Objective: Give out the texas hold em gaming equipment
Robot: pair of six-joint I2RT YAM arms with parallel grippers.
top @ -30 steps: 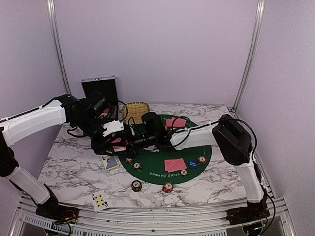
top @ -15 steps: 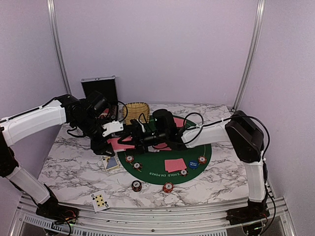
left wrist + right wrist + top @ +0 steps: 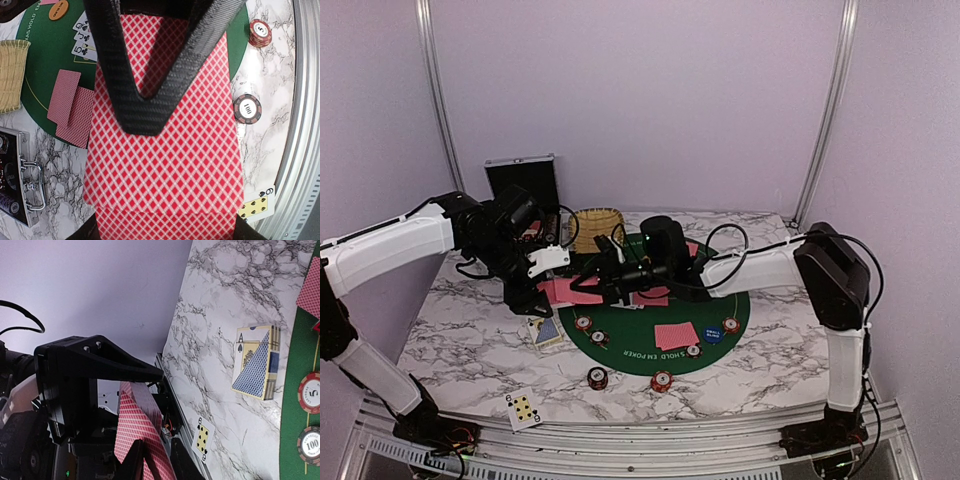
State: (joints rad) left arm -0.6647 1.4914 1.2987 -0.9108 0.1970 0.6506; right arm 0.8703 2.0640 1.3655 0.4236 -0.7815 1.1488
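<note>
Holding the cards clenched in my left pincer above the counter's left side, I see their long axis pointing at the right pincer. It straddles the deck's free end and is drawing off the top card. The mat reads "HOLD EM POKER"; chips read "100" and "5".

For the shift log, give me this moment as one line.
left gripper: shut on card deck | right gripper: astride deck edge, gripping top card | stage: card being drawn
</note>
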